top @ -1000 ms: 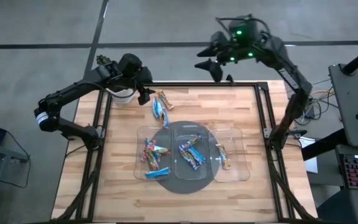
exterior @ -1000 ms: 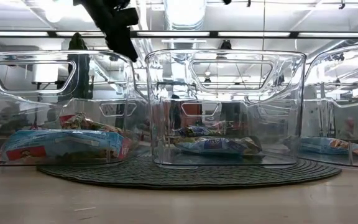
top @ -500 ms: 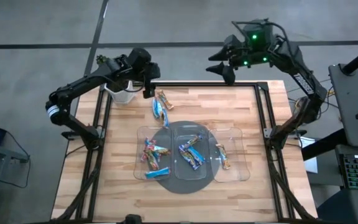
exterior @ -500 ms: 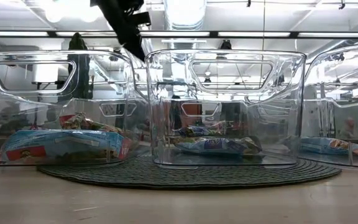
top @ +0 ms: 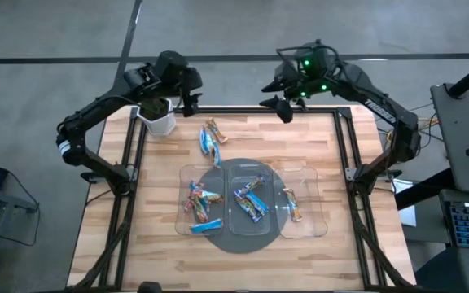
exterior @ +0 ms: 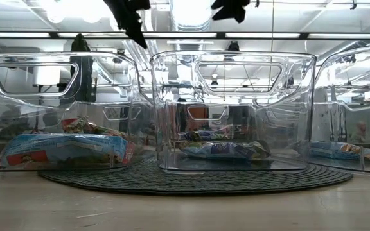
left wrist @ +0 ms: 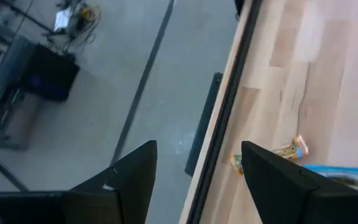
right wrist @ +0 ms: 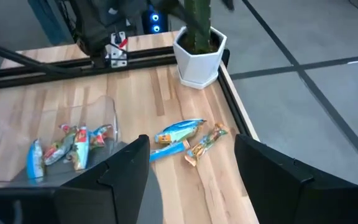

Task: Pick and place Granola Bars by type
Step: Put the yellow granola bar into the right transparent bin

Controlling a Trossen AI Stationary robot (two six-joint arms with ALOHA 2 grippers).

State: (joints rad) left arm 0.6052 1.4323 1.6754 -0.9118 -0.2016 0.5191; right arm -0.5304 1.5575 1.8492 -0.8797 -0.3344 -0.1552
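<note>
Left gripper [top: 189, 99] hangs above the far rail of the light wooden table [top: 161, 244], just beside the white hexagonal pot with a green plant [top: 159, 119]. Its two dark fingers [left wrist: 278, 180] stand wide apart, holding nothing and touching nothing. Right gripper [top: 282, 104] hangs over the same far rail, toward the table's other corner; its fingers [right wrist: 272, 174] are likewise spread wide and empty.

Three foil-wrapped granola bars [top: 212, 140], light blue and tan-orange, lie loose on the bare wood between the pot and the three clear plastic trays [top: 309, 221]. The remaining bars sit inside the trays: red-pink and blue ones [top: 199, 203] in the tray nearest the pot's side, blue ones [top: 250, 198] in the middle tray, tan-orange ones [top: 292, 203] in the third. The trays rest on a dark round mat [top: 236, 242].

Wrapper print is too small to read.

The wood beyond the trays, away from the pot, is open; a black frame [top: 363, 236] borders the table edges.
</note>
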